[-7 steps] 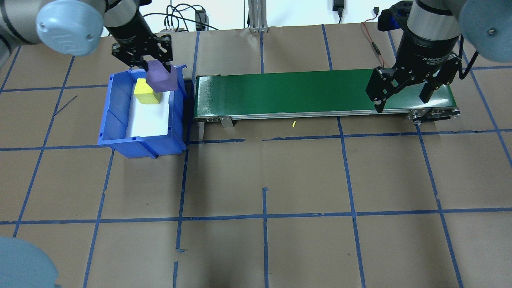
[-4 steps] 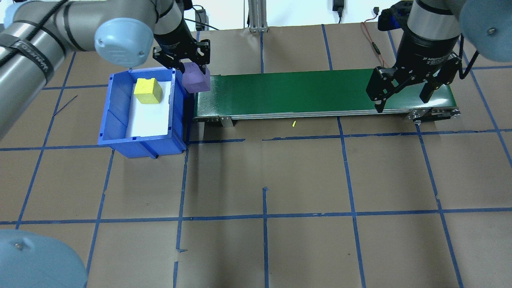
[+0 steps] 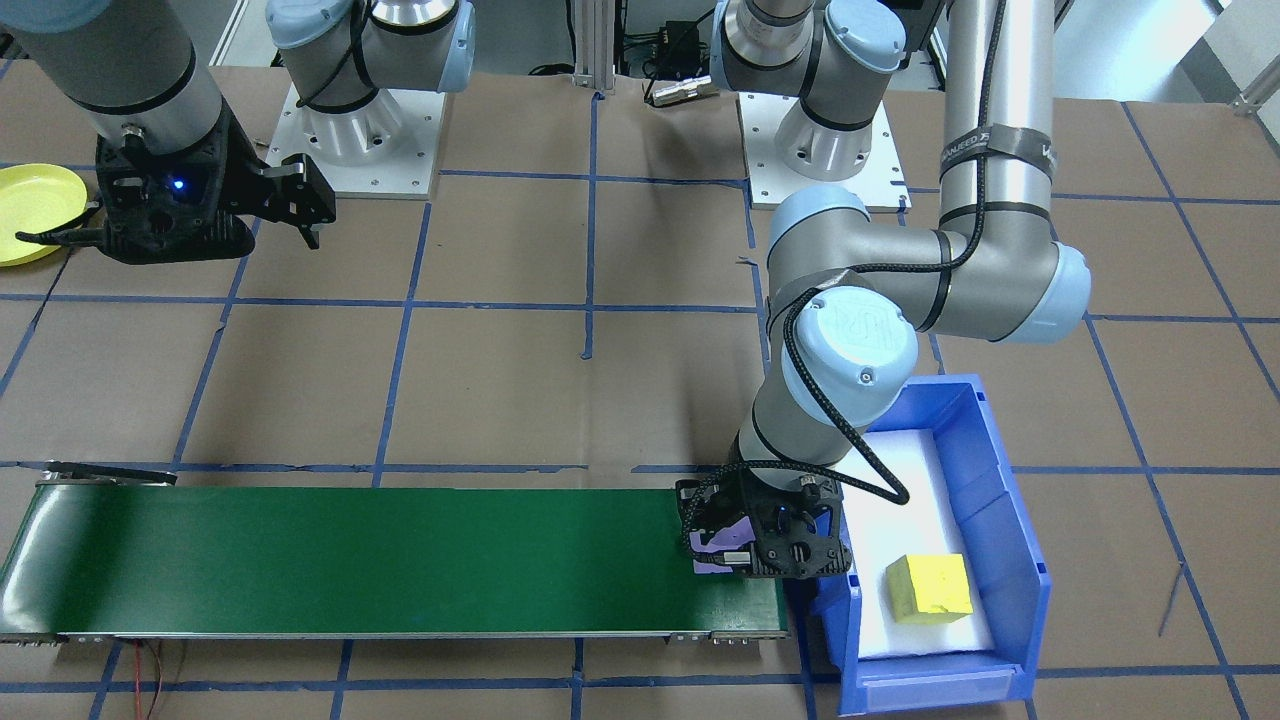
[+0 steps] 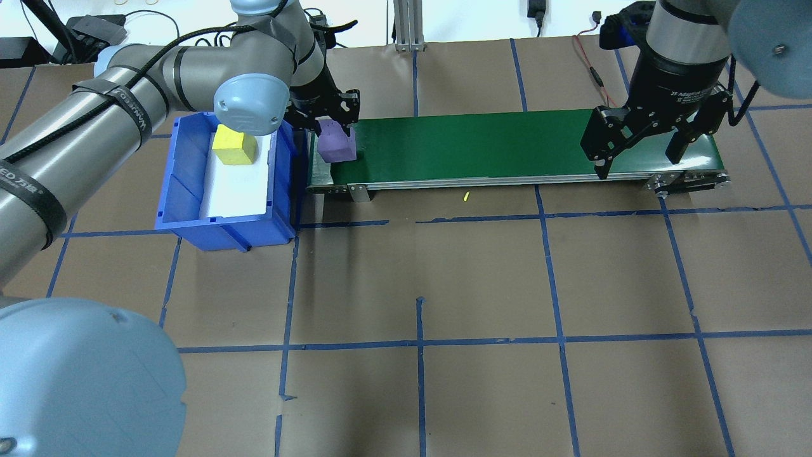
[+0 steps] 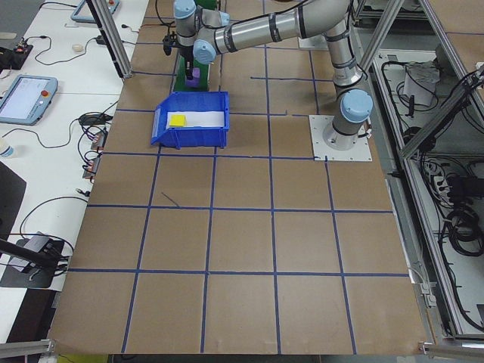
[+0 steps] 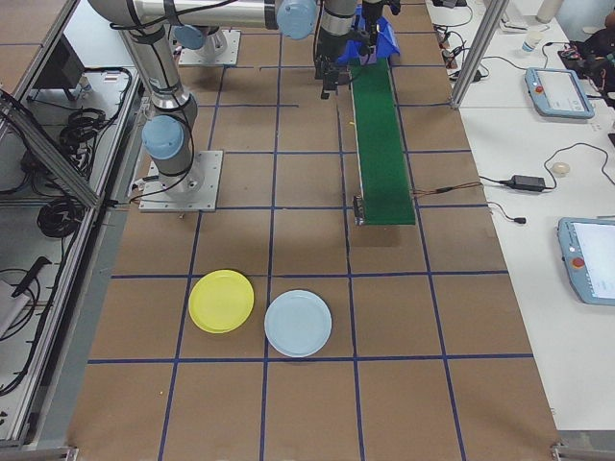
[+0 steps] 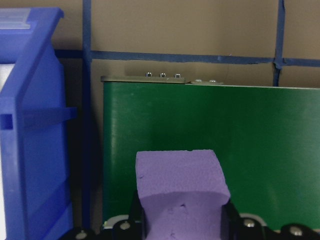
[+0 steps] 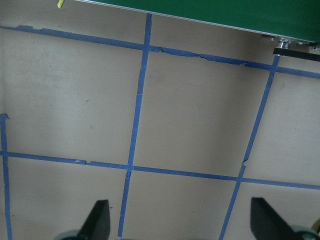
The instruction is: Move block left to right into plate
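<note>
A purple block (image 4: 336, 145) is clamped in my left gripper (image 4: 332, 131), which is shut on it over the left end of the green conveyor belt (image 4: 476, 143). I cannot tell whether the block touches the belt. The left wrist view shows the block (image 7: 180, 185) between the fingers with belt ahead. A yellow block (image 4: 235, 145) lies in the blue bin (image 4: 184, 184). My right gripper (image 4: 637, 158) hangs open and empty above the table in front of the belt's right part. The yellow plate (image 6: 221, 301) lies on the table near the robot's right side, also seen as plate (image 3: 25, 205).
A light blue plate (image 6: 298, 323) sits beside the yellow one. The bin stands right against the conveyor's left end. White foam lines the bin floor (image 4: 235, 190). Blue tape lines grid the brown table. A small yellow scrap (image 4: 465, 197) lies in front of the belt.
My left gripper has carried the purple block rightward out of the bin, over its wall, and down onto the belt's left end. The right arm has not moved.
</note>
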Action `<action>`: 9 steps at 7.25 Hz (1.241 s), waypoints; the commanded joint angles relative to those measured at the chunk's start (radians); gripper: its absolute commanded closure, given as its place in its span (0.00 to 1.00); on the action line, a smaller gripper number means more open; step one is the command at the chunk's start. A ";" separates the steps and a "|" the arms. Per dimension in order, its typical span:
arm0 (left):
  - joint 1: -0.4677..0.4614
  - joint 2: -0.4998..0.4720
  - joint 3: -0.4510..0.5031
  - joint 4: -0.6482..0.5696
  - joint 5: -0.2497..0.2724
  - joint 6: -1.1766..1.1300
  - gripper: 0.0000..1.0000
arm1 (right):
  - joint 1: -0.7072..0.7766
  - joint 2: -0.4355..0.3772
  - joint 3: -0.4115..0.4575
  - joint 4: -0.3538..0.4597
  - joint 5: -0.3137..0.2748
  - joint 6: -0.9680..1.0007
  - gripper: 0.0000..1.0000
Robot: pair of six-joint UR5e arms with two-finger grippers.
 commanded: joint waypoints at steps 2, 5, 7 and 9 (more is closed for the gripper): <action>0.000 0.074 -0.005 0.003 0.005 0.013 0.00 | 0.000 0.000 0.000 0.000 0.000 -0.002 0.00; 0.160 0.104 0.024 -0.082 0.043 0.271 0.00 | 0.000 0.000 0.000 0.000 0.000 -0.002 0.00; 0.257 0.012 0.096 -0.068 0.045 0.323 0.00 | 0.000 0.000 0.000 0.002 -0.002 -0.012 0.00; 0.277 -0.103 0.115 0.022 0.070 0.317 0.00 | 0.000 0.000 0.000 0.000 -0.002 -0.014 0.00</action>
